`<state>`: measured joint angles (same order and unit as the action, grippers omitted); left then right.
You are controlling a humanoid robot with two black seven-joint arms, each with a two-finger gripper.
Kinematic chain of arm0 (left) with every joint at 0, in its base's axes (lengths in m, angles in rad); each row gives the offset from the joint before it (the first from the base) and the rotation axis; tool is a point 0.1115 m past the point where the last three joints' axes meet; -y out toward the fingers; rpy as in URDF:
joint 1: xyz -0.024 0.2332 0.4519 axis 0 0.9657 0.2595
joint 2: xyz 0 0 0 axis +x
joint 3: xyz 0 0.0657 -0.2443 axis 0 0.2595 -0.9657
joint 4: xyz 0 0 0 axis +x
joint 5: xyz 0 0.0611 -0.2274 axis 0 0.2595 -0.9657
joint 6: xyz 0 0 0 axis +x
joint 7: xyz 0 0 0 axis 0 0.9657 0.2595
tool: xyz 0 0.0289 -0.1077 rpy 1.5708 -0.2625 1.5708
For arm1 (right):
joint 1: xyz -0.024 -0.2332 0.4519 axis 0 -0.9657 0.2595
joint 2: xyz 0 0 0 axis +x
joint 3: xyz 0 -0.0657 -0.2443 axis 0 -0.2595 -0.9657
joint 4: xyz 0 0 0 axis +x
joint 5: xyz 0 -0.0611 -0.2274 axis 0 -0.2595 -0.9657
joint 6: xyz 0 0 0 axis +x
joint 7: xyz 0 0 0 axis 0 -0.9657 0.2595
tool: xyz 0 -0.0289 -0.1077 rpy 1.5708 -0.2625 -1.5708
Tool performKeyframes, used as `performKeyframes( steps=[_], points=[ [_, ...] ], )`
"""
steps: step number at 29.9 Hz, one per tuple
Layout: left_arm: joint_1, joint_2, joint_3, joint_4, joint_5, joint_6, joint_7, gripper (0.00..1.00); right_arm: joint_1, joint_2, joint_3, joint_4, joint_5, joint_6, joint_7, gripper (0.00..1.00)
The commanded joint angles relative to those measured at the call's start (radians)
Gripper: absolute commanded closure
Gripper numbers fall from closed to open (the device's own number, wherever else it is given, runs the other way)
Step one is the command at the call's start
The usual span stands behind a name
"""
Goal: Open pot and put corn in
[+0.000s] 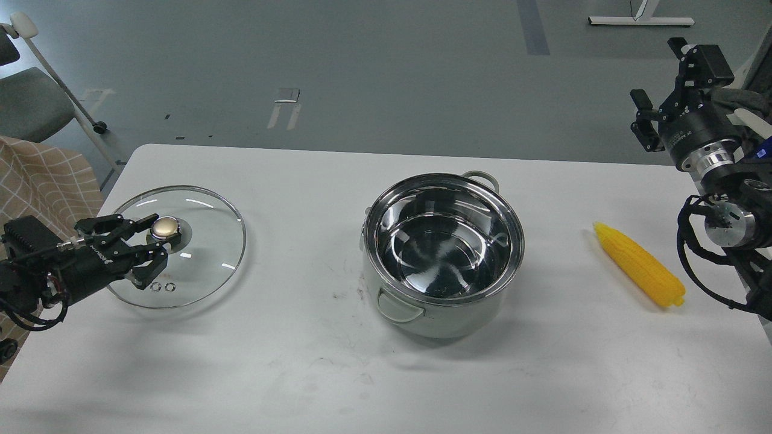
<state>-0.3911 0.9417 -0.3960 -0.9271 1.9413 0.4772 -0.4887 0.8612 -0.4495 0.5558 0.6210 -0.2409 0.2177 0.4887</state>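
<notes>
One pot (443,253), one glass lid (199,241), one corn (640,272) and one desk (301,361). Two tools: the left tool (154,244) and the right tool (660,90). One chair (30,102) stands beyond.

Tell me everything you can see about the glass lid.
The glass lid is round and clear with a thin metal rim, a gold knob at its centre and small vent holes near its front edge. It is held above the white table, left of the open pot and apart from it. The left gripper sits at the knob, fingers on either side.
</notes>
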Motion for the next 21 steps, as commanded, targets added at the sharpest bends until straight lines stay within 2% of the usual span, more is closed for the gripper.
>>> performKeyframes(
  steps=[1,9,11,13,14,16,18,21],
  points=[
    [0.005,-0.032,0.000,0.031,-0.001,0.001,0.000,0.67,-0.001,0.002,-0.001,0.000,0.000,0.000,0.000,0.00],
    [0.024,-0.052,0.000,0.056,-0.001,0.005,0.000,0.61,-0.004,0.000,-0.001,0.000,0.000,0.000,0.000,0.00],
    [0.026,-0.052,0.000,0.056,-0.001,0.005,0.000,0.54,-0.004,0.000,-0.001,0.002,0.000,0.000,0.000,0.00],
    [0.026,-0.052,0.000,0.056,-0.002,0.005,0.000,0.31,-0.004,0.000,-0.001,0.002,0.000,0.000,0.000,0.00],
    [0.026,-0.052,0.000,0.056,-0.002,0.005,0.000,0.31,-0.004,0.000,-0.001,0.002,0.000,0.000,0.000,0.00],
    [0.024,-0.050,-0.003,0.054,-0.012,0.009,0.000,0.17,-0.004,0.000,0.001,0.002,0.000,0.000,0.000,0.00],
    [0.023,-0.049,-0.001,0.054,-0.031,0.012,0.000,0.10,-0.004,0.002,0.001,0.002,0.000,0.000,0.000,0.00],
    [0.021,-0.044,-0.003,0.054,-0.054,0.012,0.000,0.08,-0.004,0.002,0.001,0.002,0.000,0.000,0.000,0.00]
  ],
)
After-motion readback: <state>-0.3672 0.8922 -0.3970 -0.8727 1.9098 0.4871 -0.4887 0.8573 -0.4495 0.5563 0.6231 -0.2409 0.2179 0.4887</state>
